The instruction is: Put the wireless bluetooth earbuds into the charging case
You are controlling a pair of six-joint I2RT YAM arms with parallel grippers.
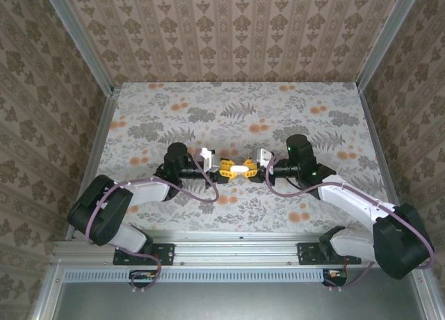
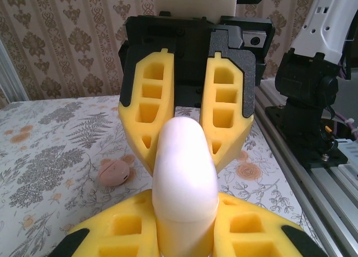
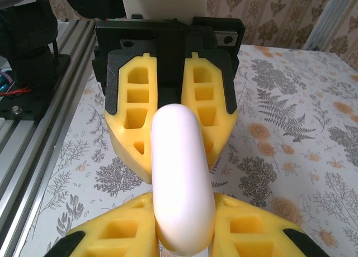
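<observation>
Viewing from above first: pinching the charging case point(image 1: 240, 169) from both ends, clamping the left gripper point(image 1: 226, 171) narrow on the end nearer the left arm and the right gripper point(image 1: 252, 170) on the opposite end. Holding the case lengthwise between the two sets of yellow fingers, over the floral table point(image 1: 208, 104). Reaching in toward the case from either side, wrists facing each other across it.

Turning to the left wrist view: gripping the case point(image 2: 184, 173) in the left gripper point(image 2: 184, 218), pressing yellow pads point(image 2: 246, 229) against both of its flanks with no gap showing. Carrying the case above the table point(image 2: 50, 156), white, rounded and glossy, pointing away from the camera. Closing the right gripper point(image 2: 187, 156) around the far end of the case, setting its fingers narrowly on either side and, as far as can be told, touching it. Spotting a pink round disc point(image 2: 114, 172) on the table, left of the case and apart from it.

Moving to the right wrist view: clasping the case point(image 3: 180, 173) in the right gripper point(image 3: 184, 226), bringing the yellow pads point(image 3: 117, 232) flush against its sides. Holding the far end of the case tightly in the left gripper point(image 3: 179, 156). Catching an aluminium rail point(image 3: 33, 128) left of the case and the floral table point(image 3: 291, 117) right of it.
</observation>
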